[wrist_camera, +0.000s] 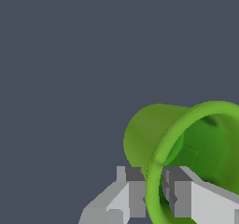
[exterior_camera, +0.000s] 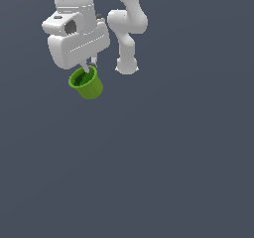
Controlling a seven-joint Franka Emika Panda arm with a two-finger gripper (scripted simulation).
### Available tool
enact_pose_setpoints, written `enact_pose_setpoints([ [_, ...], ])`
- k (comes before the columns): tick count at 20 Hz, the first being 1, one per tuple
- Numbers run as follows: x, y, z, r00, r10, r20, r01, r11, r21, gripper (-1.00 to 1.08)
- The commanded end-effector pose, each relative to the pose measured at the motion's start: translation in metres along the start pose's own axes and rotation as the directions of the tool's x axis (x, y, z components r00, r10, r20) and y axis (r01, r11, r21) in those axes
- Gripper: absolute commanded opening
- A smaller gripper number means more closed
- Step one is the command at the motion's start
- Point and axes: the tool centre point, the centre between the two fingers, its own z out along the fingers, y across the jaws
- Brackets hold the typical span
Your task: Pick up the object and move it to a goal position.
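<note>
In the wrist view, nearest the camera, the pincer was pinching the green cup by its wall: one finger lay against the outside of the cup, the other sat inside the mouth, and the rim passed between them. The cup lay tilted in this hold, its open mouth turned toward the camera and its narrower base pointing away.

Judged from that grip, the cup looked light and stiff enough to hang from a single-wall pinch without visibly folding. Its smooth moulded surface would likely be somewhat slippery, and the taper toward the base could let it swing or slide out if the arm moved sharply. The thickened rim seemed the sensible place to hold, since it gave the fingers a lip to catch on; a grip across the whole body would be wider and less sure.

Farther off, in the exterior view, the cup hung just under the white pincer near the upper part of the exterior view's left, tipped to one side. Whether it was clear of the dark counter could not be told for certain. No goal marker was visible anywhere on that surface.
</note>
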Motion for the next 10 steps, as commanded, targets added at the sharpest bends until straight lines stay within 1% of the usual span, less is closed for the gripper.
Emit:
enact_pose_setpoints([
  [1, -0.007, -0.002, -0.029, 1.000, 0.000, -0.001, 0.000, 1.000, -0.002, -1.00],
  [6, -0.021, -0.004, -0.080, 1.000, 0.000, 0.000, 0.000, 1.000, -0.002, -1.00],
  [10, -0.030, -0.005, -0.114, 1.000, 0.001, 0.000, -0.001, 1.000, -0.002, -1.00],
])
